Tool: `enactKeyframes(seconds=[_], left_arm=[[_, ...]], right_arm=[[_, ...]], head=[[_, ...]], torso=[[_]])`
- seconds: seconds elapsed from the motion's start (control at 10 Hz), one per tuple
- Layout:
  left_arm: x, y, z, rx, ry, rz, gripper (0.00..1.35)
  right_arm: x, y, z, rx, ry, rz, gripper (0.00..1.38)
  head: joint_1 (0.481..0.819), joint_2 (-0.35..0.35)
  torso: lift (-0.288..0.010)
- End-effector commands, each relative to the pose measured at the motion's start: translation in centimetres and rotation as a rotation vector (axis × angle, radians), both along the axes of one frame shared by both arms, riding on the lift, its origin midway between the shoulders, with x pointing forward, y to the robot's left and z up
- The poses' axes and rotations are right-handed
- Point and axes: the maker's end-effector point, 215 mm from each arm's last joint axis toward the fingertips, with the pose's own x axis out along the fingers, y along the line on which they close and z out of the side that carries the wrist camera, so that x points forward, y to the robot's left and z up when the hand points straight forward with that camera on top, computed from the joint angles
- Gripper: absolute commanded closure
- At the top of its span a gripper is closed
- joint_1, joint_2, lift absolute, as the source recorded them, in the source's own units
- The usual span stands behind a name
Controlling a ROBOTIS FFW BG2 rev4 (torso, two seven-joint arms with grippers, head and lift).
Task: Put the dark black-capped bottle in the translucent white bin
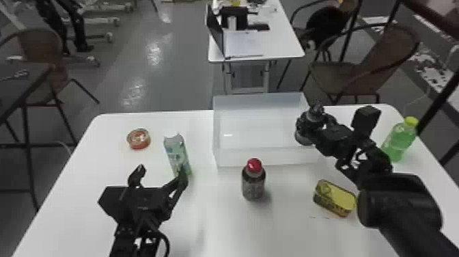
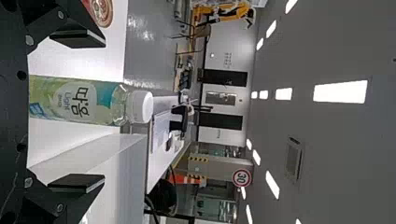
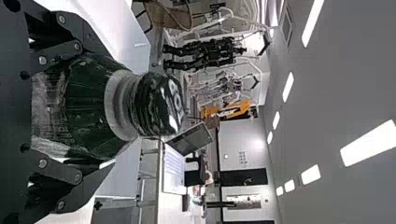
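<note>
In the head view my right gripper [image 1: 316, 128] is at the right part of the translucent white bin [image 1: 259, 157], opening around the dark black-capped bottle [image 1: 305, 131], which looks upright. The right wrist view has the dark bottle [image 3: 88, 105] between the fingers of my right gripper [image 3: 70, 112], its black cap pointing away from the palm. Whether its base touches the bin floor I cannot tell. My left gripper [image 1: 160, 174] stands open over the table's left half, near a pale green bottle [image 1: 177, 153]; in the left wrist view that gripper [image 2: 77, 112] has the green bottle beyond its spread fingers.
On the white table [image 1: 218, 222] a red-capped dark bottle [image 1: 253, 183] stands before the bin. A yellow tin [image 1: 334, 198] lies under the right arm, a green bottle with yellow cap [image 1: 399, 140] is at far right, and a round red tin [image 1: 138, 138] at back left.
</note>
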Motion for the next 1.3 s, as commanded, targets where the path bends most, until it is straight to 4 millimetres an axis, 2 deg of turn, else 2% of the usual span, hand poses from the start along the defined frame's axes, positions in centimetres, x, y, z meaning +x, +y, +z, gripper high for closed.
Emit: enactKeyframes(seconds=[0.0,0.1,0.3,0.5,0.7,0.8,1.1,1.2], left_arm=[[0.0,-0.2,0.0,0.0,0.0,-0.002,0.26],[0.0,-0.1,0.0,0.001,0.0,-0.003,0.26],[0.0,-0.1,0.1,0.001,-0.004,-0.002,0.26],[-0.2,0.1,0.3,0.002,-0.013,0.002,0.26],[-0.2,0.3,0.6,0.008,-0.021,0.004,0.26],[-0.2,0.1,0.6,0.013,-0.021,0.003,0.26],[-0.3,0.0,0.4,0.014,-0.018,0.0,0.26],[-0.4,0.0,0.4,0.014,-0.018,0.001,0.26]], right_arm=[[0.1,-0.3,-0.2,0.006,0.007,-0.006,0.23],[0.2,-0.2,0.1,0.006,0.001,-0.002,0.0],[0.0,-0.1,0.6,0.026,-0.01,-0.003,0.01],[-1.9,-0.1,2.5,0.053,-0.07,-0.018,0.01],[-6.9,-2.6,3.7,0.039,-0.082,-0.183,0.01],[-9.9,-3.1,3.4,0.037,-0.055,-0.221,0.01],[-17.2,-2.5,2.0,-0.022,0.006,-0.247,0.06],[-18.6,-3.0,0.9,-0.038,0.036,-0.255,0.06]], head=[[0.695,0.071],[0.695,0.069],[0.695,0.069],[0.695,0.07],[0.695,0.061],[0.695,0.053],[0.695,0.052],[0.695,0.054]], torso=[[-0.064],[-0.064],[-0.064],[-0.064],[-0.064],[-0.064],[-0.064],[-0.064]])
